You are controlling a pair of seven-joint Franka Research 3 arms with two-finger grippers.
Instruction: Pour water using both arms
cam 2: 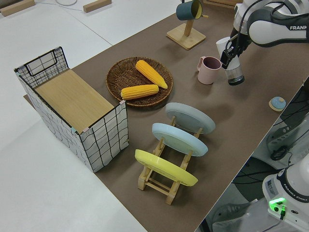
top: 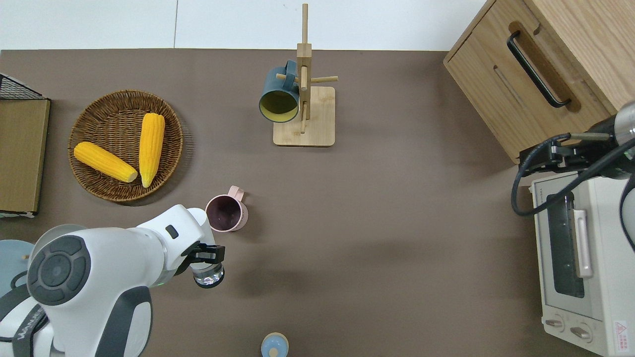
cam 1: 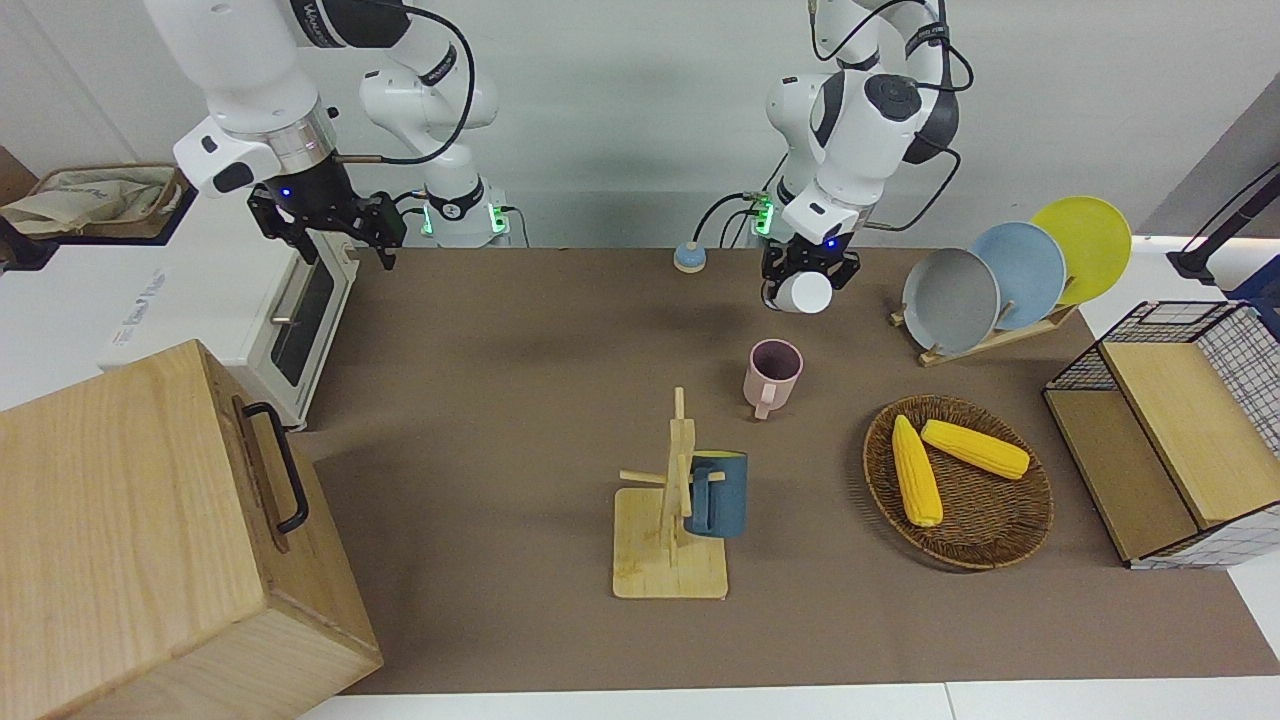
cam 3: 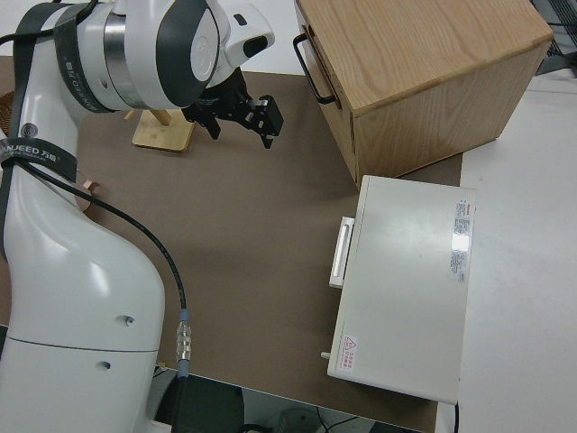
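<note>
My left gripper (cam 1: 804, 284) is shut on a white container with a clear lower part, which it holds upright in the air. The overhead view puts the container over the brown mat, just nearer to the robots than a pink mug (top: 226, 213). In the left side view the container (cam 2: 235, 75) hangs close beside the pink mug (cam 2: 208, 70) without touching it. The mug stands upright and looks empty, its handle pointing away from the robots. Whether the container holds water I cannot tell. My right gripper (cam 1: 347, 254) is parked with its fingers open and nothing between them.
A wooden mug tree (top: 303, 99) carries a dark blue mug (top: 278, 96). A wicker basket (cam 1: 985, 540) holds two corn cobs. Also here: a plate rack (cam 1: 1000, 285), a wire crate (cam 1: 1180, 430), a wooden box (cam 1: 150, 520), a toaster oven (top: 580, 258) and a small blue knob (top: 274, 345).
</note>
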